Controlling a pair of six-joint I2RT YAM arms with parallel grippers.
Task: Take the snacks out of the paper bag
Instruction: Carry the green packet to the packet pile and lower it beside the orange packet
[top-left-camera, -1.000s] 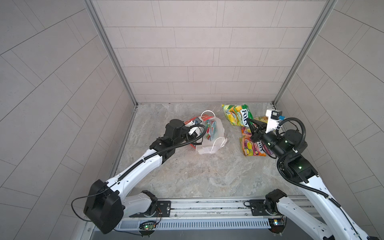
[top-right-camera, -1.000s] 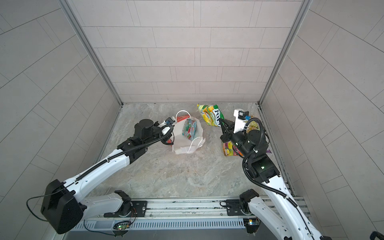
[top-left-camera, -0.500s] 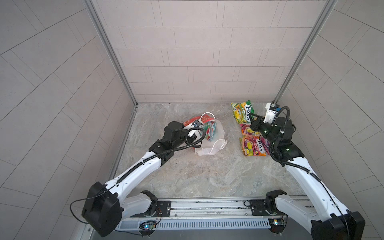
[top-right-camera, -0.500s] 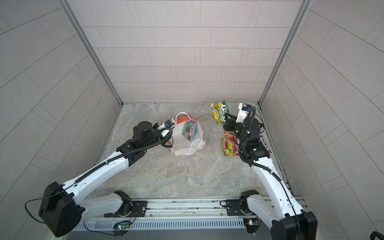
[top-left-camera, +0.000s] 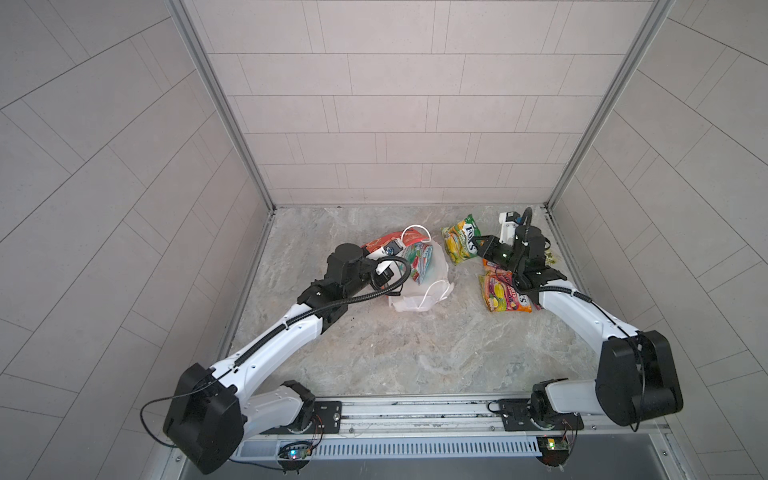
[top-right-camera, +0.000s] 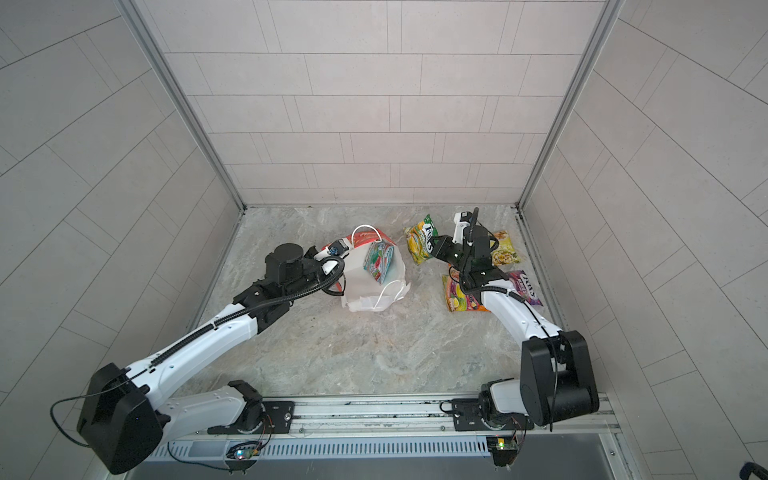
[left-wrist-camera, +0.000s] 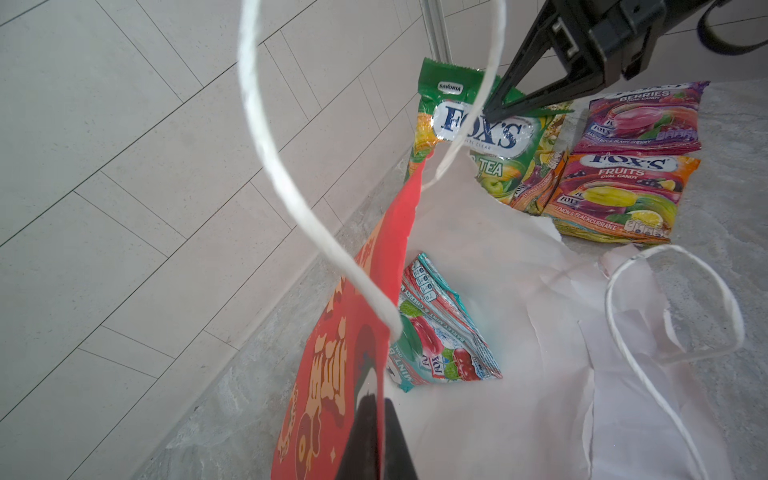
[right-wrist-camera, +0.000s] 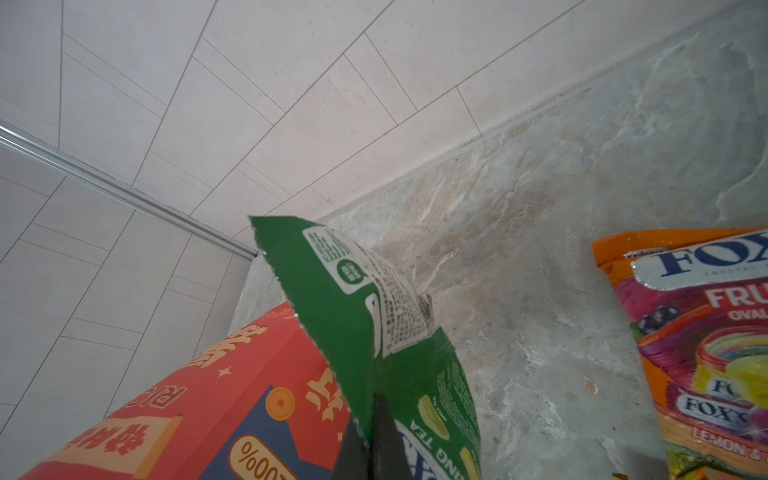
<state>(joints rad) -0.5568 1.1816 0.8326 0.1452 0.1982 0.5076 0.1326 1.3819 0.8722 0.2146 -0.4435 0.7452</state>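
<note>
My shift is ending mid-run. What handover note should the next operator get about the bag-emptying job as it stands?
Left hand: shut on the paper bag, pinching its red wall.
Right hand: shut on the green packet, lifted outside the bag.
Done: orange packet, purple packet and yellow packet lie on the table.
Left: set the green packet down, then pull the light blue packet from the bag.

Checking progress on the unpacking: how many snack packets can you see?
6: green packet in the right tool; light-blue packet in the paper bag; on the table, orange packet, second orange packet partly covered, purple packet, yellow packet. The bag may hide more.
</note>
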